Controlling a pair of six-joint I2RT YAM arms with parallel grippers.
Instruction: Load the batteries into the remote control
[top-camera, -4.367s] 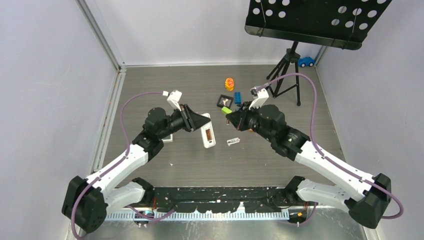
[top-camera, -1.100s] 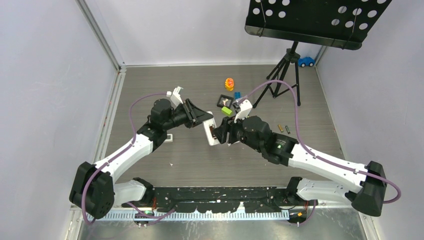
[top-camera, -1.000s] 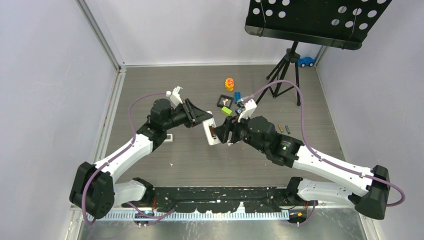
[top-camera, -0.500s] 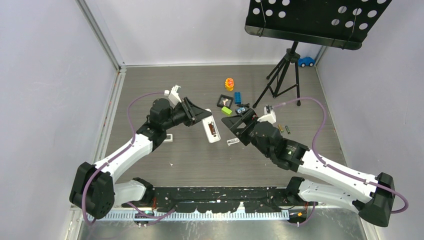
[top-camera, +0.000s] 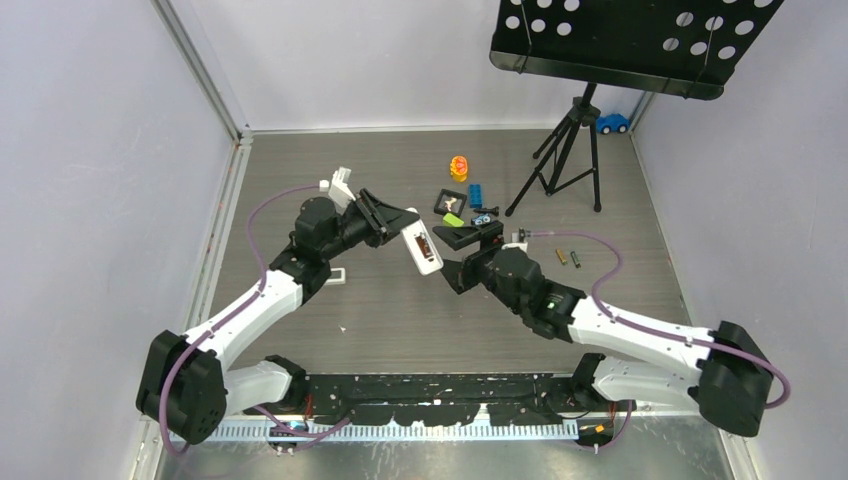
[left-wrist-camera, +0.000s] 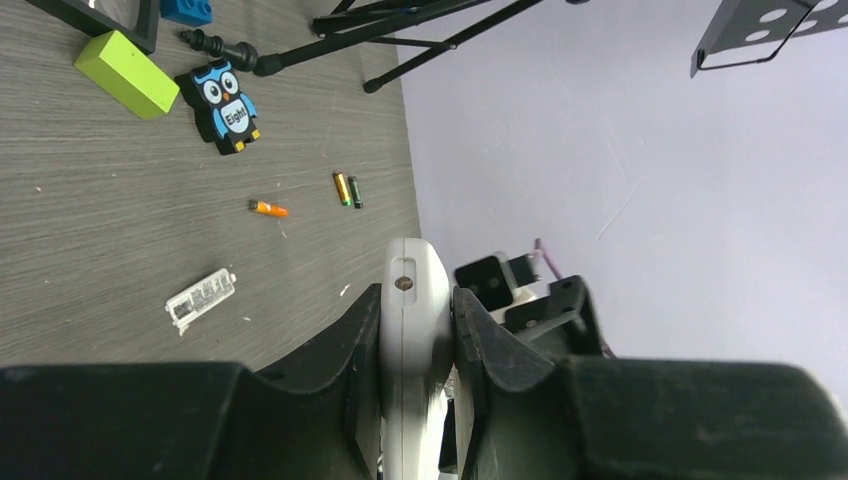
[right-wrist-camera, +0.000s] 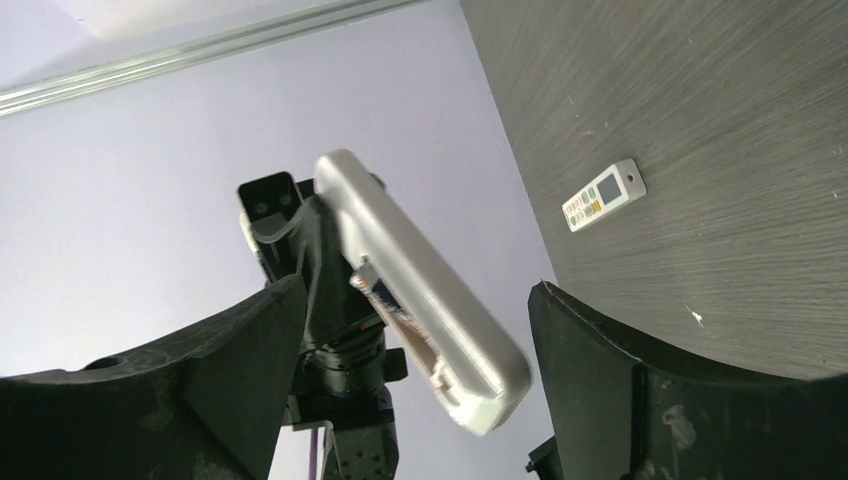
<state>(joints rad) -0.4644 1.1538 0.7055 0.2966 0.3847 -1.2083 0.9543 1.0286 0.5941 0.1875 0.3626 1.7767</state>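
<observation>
- Your remote control (top-camera: 424, 251) hangs above the table (top-camera: 380, 310), open recess towards the right arm, clamped by its front and back in the left gripper (left-wrist-camera: 416, 305).
- The right gripper (top-camera: 458, 256) is just beside it, jaws spread wide and holding nothing.
- Loose batteries (left-wrist-camera: 347, 189) lie on the table, off to the right.

Soft, even light falls from overhead, bright enough to show the grain of the grey tabletop (top-camera: 400, 320), and the arms cast only faint, blurred shadows just beneath themselves. The top view is sharp all over, though the wide lens splays the walls outward toward 10 and 2 o'clock. In both wrist views the pincer fingers (left-wrist-camera: 330, 380) loom at 6 o'clock as dark, soft-edged masses, while the white remote control (right-wrist-camera: 430, 290) carries a pale sheen.
</observation>
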